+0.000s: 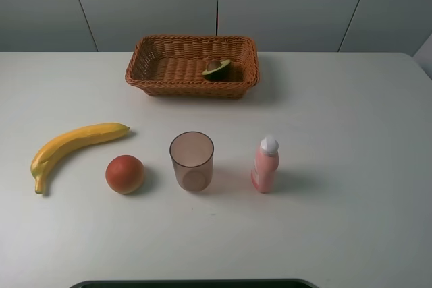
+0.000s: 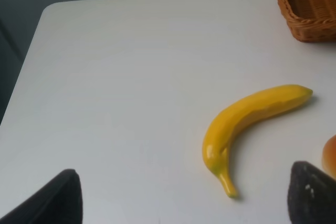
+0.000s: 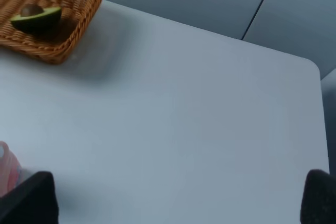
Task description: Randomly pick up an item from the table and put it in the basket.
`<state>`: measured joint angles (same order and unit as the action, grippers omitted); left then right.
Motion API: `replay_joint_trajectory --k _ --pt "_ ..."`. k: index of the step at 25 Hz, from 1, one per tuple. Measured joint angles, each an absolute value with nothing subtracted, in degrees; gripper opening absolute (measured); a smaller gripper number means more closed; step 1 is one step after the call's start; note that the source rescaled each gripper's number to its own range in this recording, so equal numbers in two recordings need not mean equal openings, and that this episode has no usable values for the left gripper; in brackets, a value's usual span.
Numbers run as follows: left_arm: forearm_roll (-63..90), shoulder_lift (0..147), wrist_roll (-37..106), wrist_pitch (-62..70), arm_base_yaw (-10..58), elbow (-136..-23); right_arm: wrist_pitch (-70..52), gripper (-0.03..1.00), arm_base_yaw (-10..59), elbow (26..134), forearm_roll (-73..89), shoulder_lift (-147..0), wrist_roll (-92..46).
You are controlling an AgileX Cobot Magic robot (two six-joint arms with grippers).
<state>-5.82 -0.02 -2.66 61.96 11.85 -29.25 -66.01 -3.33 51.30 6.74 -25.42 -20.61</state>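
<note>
The halved avocado [image 1: 217, 69] lies inside the reddish-brown wicker basket [image 1: 145, 72] at the back middle of the white table [image 1: 351, 139], near the basket's right end; it also shows in the right wrist view [image 3: 37, 17] in the basket [image 3: 79, 19]. My left gripper [image 2: 184, 203] is open and empty, low over the table's left side near the banana [image 2: 247, 121]. My right gripper [image 3: 173, 203] is open and empty over the table's right side. Neither arm shows in the exterior high view.
A yellow banana [image 1: 74, 145], a round orange-red fruit [image 1: 125, 174], a translucent brown cup [image 1: 192, 160] and a pink bottle with a white cap [image 1: 265, 164] stand in a row across the front. A dark edge [image 1: 196, 283] runs along the table's front.
</note>
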Motion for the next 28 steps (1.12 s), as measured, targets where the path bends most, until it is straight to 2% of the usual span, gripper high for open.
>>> replay_joint_trajectory --k 12,28 --pt "-5.82 -0.02 -2.66 61.96 11.85 -29.25 -64.92 1.0 -3.33 33.44 6.56 -0.46 -12.87" --pt "-5.82 -0.02 -2.43 61.96 11.85 -29.25 -63.24 1.0 -3.1 29.42 3.58 -0.17 -8.01"
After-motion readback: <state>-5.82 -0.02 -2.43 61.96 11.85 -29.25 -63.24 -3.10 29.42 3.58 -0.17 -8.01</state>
